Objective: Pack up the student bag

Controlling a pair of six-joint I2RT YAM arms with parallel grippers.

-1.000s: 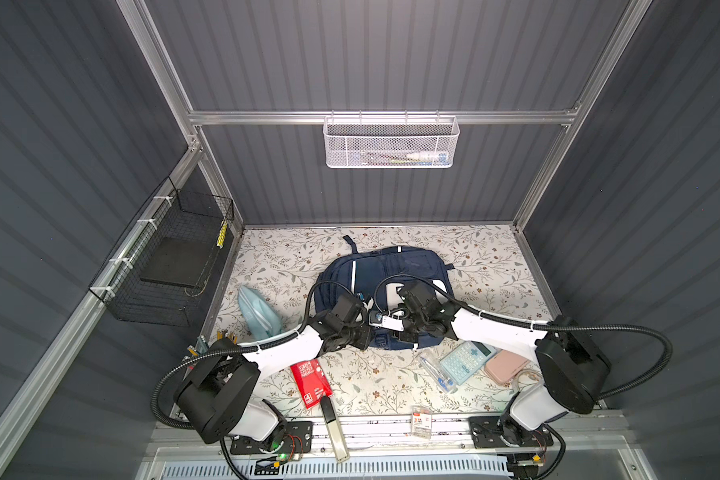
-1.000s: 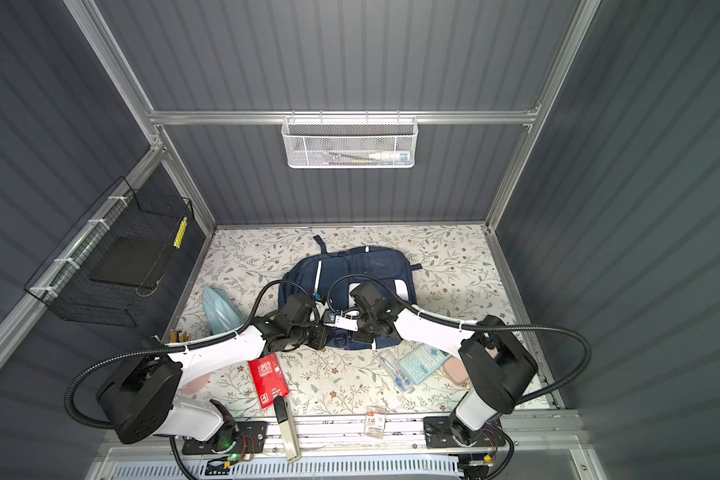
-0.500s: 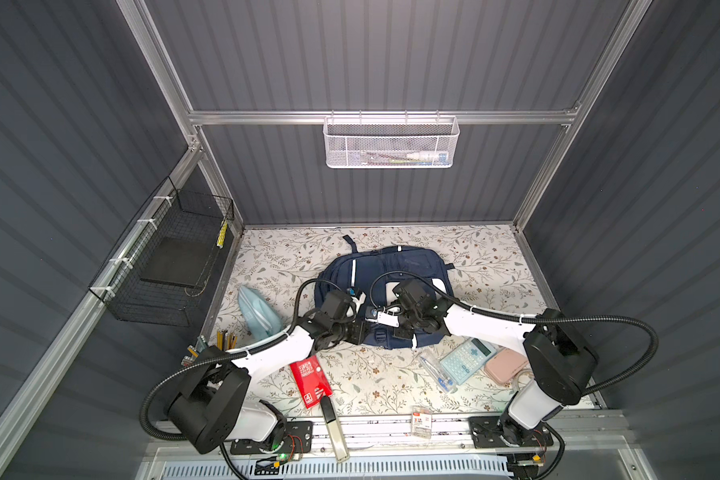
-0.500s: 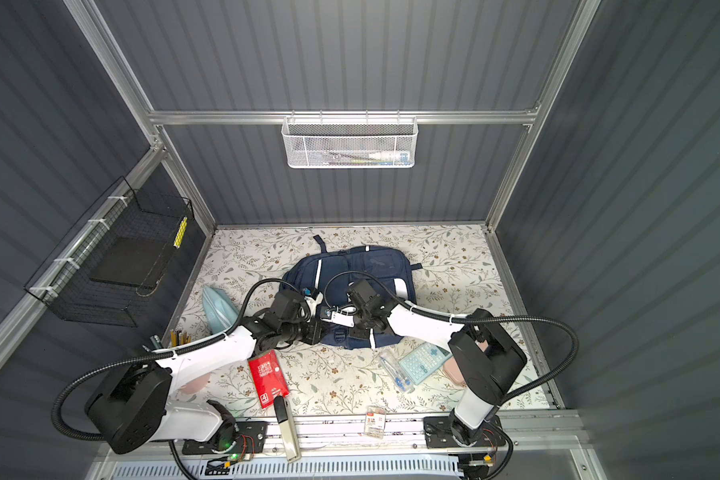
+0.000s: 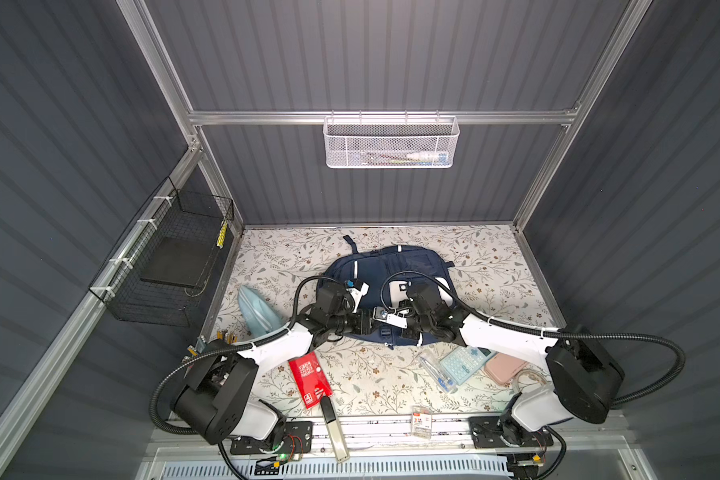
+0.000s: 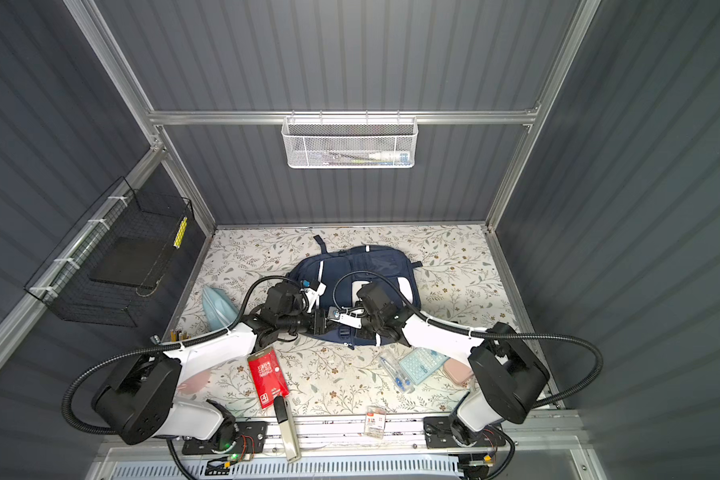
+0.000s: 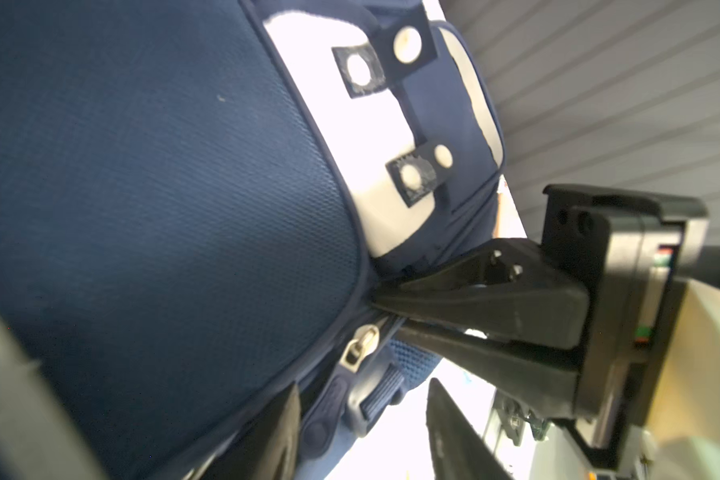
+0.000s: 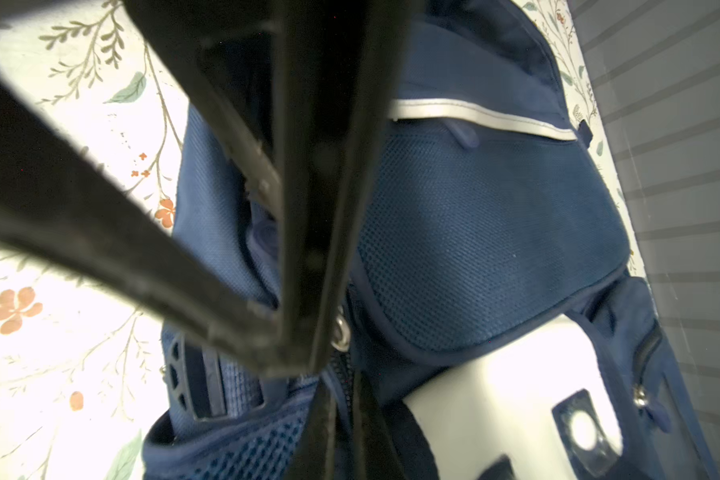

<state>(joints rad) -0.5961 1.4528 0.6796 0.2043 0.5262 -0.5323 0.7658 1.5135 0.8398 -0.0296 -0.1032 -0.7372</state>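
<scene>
right claw [image 7: 375, 302] just snapped closed at zipper seam on near edge of student bag [image 5: 395, 266], pinch on cloth unclear; left claw [image 7: 360, 388] widened, now open beside zipper pull [image 7: 356, 347]; backpack flat mid counter [image 5: 495, 257], likely still opening stage

The student bag [image 5: 408, 266] is navy blue with white stripes and a white patch. The surface [image 5: 491, 266] is cream, printed with green sprigs and orange flowers. The booklet [image 5: 308, 376] is red, the pouch [image 5: 256, 309] pale blue, the case [image 5: 506, 368] pink.
</scene>
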